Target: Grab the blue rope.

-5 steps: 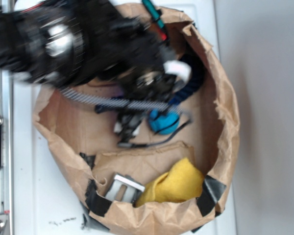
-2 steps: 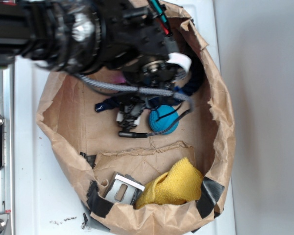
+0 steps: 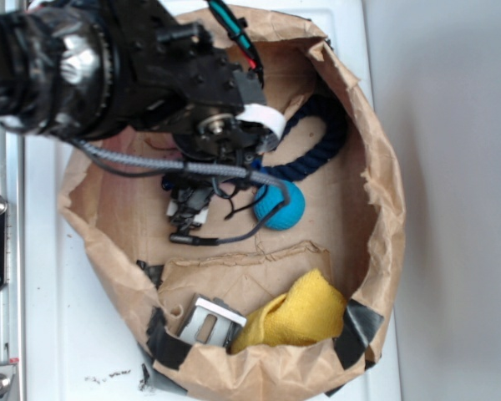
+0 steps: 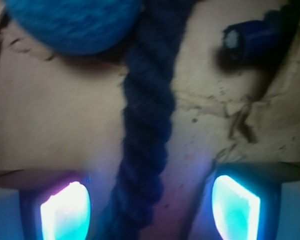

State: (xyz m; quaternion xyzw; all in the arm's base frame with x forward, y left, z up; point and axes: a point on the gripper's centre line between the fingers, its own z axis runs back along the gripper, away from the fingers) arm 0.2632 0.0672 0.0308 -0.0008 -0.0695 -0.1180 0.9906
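Between my two glowing pads, low in the wrist view, ran the thick, dark navy twisted rope, rising up the middle of the frame toward the round turquoise ball at upper left. My jaws stood apart, one pad on either side of the strand, neither touching it so far as I could see. The rope's shiny bound end lay at upper right. In the exterior view my gripper hung left of centre inside the crumpled brown paper bag, with the rope curving off toward the bag's upper right wall.

I judged the good move was to sink straight down until the pads bracketed the full thickness of the strand, then close squarely across the twist, so it would not roll out sideways. The ball touched or nearly touched the rope just ahead, so I thought it best not to drift forward. The bag's floor showed bare paper on both sides of the strand, room enough for closing. The yellow cloth and metal clip lay well apart, at the lower edge.
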